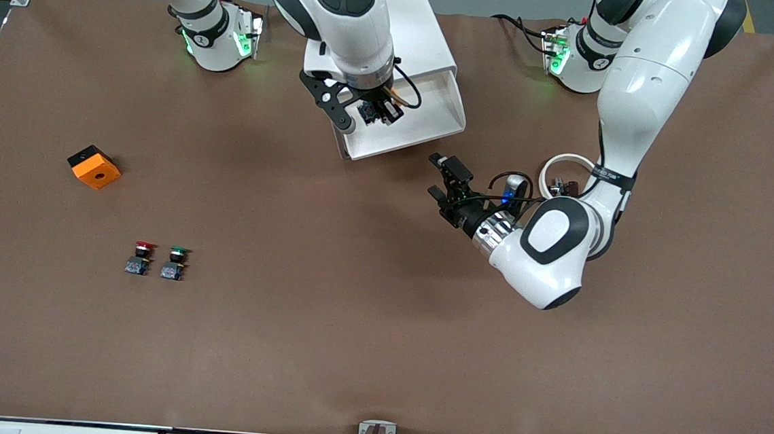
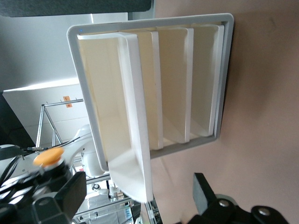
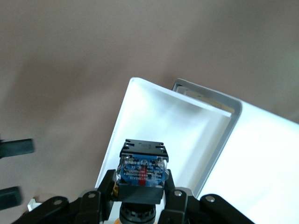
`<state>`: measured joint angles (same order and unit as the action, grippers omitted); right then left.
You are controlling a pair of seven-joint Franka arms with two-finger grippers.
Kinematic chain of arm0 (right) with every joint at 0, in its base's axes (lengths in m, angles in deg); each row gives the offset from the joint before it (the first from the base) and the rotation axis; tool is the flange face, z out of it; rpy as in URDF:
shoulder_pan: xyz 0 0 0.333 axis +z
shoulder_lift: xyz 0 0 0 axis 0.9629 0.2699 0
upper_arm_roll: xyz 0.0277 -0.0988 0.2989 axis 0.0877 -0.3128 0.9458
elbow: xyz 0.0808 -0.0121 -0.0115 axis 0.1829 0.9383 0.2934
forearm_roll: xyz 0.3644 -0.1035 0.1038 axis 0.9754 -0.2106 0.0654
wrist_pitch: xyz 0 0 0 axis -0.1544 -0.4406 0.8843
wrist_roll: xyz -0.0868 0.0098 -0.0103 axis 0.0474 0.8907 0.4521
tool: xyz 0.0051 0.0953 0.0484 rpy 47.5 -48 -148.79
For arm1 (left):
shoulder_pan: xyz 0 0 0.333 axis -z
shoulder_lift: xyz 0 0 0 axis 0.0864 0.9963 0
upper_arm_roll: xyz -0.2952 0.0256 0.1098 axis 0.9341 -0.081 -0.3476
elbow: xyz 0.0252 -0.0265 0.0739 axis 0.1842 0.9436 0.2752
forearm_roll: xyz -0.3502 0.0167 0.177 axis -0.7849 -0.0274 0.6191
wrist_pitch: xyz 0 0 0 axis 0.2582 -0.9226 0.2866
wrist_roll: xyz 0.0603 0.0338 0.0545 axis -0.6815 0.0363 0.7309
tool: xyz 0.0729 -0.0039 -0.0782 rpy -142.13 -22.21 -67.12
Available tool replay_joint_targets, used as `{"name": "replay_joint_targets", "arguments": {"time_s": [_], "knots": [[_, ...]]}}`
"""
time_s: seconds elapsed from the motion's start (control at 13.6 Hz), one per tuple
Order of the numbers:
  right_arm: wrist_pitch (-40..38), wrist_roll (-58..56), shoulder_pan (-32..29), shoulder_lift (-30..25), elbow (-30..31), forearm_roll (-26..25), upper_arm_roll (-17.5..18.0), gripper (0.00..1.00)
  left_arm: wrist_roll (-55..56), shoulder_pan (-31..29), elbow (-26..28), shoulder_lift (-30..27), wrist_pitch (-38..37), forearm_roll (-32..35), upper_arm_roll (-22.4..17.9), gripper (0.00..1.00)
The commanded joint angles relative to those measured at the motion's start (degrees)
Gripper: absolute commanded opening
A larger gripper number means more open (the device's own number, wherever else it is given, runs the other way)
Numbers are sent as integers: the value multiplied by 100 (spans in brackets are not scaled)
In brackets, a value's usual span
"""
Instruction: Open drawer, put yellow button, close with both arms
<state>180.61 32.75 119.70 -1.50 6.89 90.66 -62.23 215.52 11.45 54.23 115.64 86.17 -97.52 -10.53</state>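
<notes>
The white cabinet point(image 1: 420, 35) stands at the robots' edge of the table, its top drawer point(image 1: 428, 121) pulled out toward the front camera. My right gripper point(image 1: 370, 114) hangs over the open drawer, shut on the yellow button point(image 1: 369, 112). In the right wrist view the gripper point(image 3: 142, 182) holds the button point(image 3: 141, 168) with its bluish base toward the white tray point(image 3: 159, 116). My left gripper point(image 1: 434, 175) is open and empty, high over the table just in front of the drawer. The left wrist view shows the drawer point(image 2: 135, 102) sticking out, the gripper point(image 2: 138, 186), and the yellow cap point(image 2: 48, 156).
An orange block point(image 1: 94, 166) lies toward the right arm's end. A red-capped button point(image 1: 143, 258) and a green-capped button point(image 1: 175, 262) stand side by side nearer the front camera. A white ring point(image 1: 567, 172) lies beside the left arm. Three lower drawers point(image 2: 201, 79) are shut.
</notes>
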Motion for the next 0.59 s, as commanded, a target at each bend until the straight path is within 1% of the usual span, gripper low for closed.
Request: {"name": "replay_joint_targets", "arguments": {"time_s": [0.0,0.15,0.37,0.52], "knots": [[175,437,228,100,-64,70,-85,6,-317,-207,-70,-54,-59,31,-30,100],[308,702,342,249,-46,71,-85,6,-642,-330,-61,-133,-59,311,-4,100],[299,711,474,460,-29,88,-85,4,-1440,-462,-280,-142,-59,829,-4,100],[299,703,553,539,6,88,-85,5,-1847,-567,-316,-282,-59,1024,-48,100]]}}
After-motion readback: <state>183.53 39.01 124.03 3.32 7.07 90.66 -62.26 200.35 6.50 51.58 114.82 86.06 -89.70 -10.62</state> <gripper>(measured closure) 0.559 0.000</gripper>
